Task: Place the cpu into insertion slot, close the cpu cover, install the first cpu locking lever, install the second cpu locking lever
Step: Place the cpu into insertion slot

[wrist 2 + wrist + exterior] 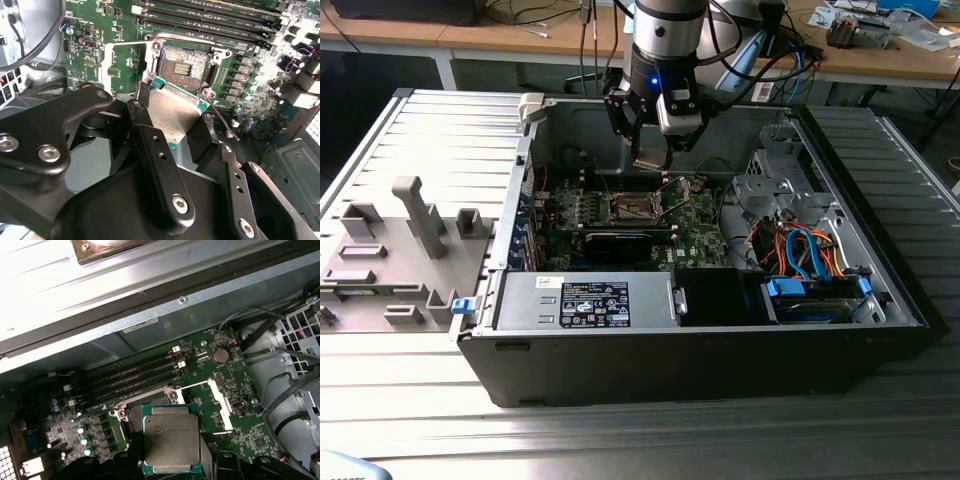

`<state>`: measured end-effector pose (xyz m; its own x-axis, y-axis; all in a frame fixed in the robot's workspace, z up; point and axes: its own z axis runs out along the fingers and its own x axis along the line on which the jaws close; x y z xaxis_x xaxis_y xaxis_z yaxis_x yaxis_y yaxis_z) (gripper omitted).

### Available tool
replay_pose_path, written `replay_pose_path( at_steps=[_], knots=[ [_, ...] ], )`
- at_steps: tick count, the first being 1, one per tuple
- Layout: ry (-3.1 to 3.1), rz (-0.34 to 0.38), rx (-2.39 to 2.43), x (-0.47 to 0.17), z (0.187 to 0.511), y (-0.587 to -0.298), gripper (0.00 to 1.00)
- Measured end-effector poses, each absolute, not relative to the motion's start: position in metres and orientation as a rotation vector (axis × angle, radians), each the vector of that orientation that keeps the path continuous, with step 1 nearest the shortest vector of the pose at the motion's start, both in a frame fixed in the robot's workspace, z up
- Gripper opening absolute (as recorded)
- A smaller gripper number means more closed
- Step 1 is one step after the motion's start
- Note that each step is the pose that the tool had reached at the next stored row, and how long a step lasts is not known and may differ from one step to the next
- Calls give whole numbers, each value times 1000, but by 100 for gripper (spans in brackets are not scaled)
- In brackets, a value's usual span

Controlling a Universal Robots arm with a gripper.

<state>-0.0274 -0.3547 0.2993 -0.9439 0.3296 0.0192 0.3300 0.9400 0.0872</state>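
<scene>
Tool (pixel 173 112) clamped on cpu (pixel 171 440) edges, hovers apart from bare insertion slot (pixel 183 67), at slot's 12 o'clock in exterior view.

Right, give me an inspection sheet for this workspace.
Surface: ribbed metal table, carrying an open computer case.
Job's things: chip gripped above the bare socket; cover open beside it.
Clutter: grey plastic fixtures at the exterior view's left.
Tool: shut on the chip.
Cables: orange and blue bundle inside the case.
Surroundings: wooden desks behind.
</scene>
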Motion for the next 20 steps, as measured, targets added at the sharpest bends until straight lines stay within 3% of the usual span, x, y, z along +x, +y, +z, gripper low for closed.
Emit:
replay_pose_path(
  at_steps=[20],
  knots=[
    [-3086, -140, -551, -27, 299, -355, 55]
  ],
)
